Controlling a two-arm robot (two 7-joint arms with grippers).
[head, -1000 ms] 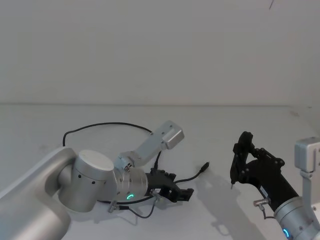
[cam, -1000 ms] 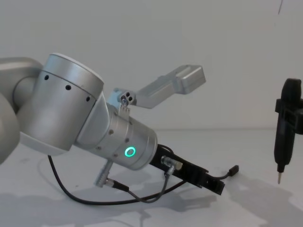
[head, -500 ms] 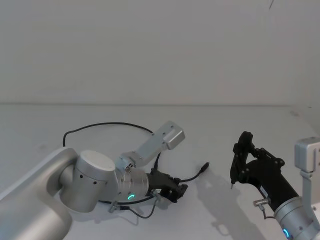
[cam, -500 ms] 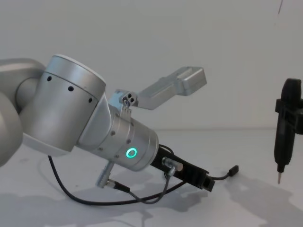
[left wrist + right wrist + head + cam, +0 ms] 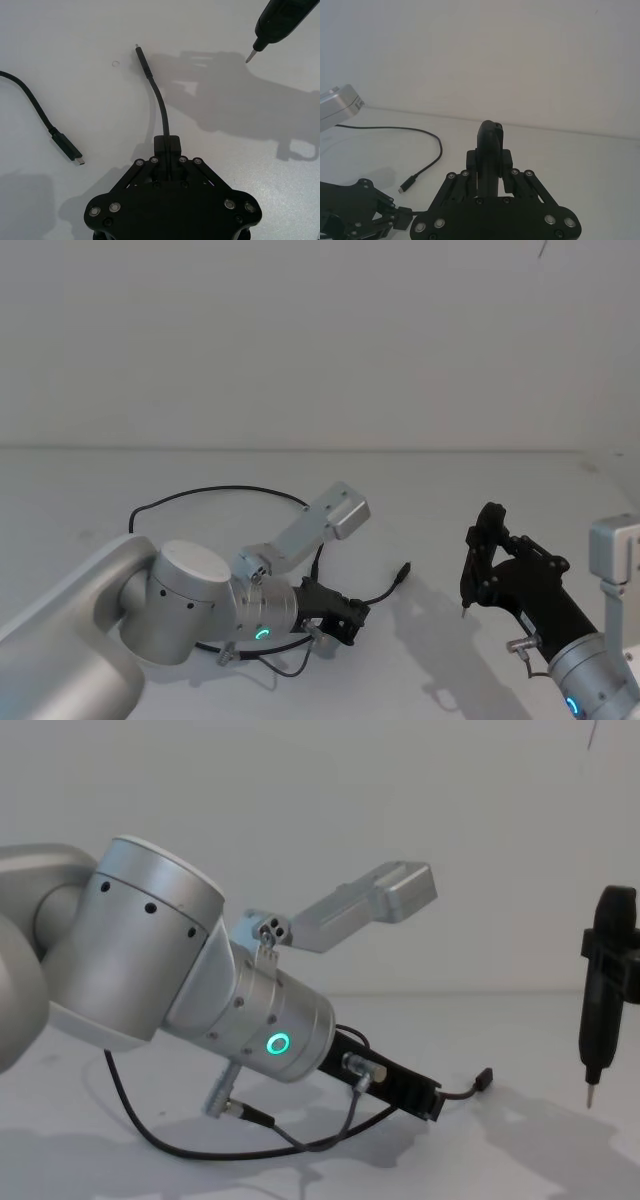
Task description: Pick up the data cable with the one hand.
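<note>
— Left tool, head view: where does it sit?
— Lower middle of the frame, low over the white counter, its black jaws pressed together on the data cable. That cord loops up through left-centre, and a short free end with a plug pokes out to the right of the jaws.
— Anything close by?
— A thin grey wire curls under the silver cylinder. At lower right, the right tool is clamped on a slim pen-like probe, tip down, well apart from the plug.
— Left wrist view?
— Smooth round black cord runs out from the closed jaws to a metal-tipped plug. The cable's other plug lies off to one side, and the probe's pointed tip hangs beyond.
— Right wrist view?
— Black linkage fingers grip the probe's rounded body. Behind them the cable curves across the matte counter before a plain pale wall.
— Chest view?
— Brushed silver cylinder with a green ring light at left and centre. The tool angles down towards lower centre-right, cable in its grip, plug sticking out to its right. The probe hangs upright at the right edge.
</note>
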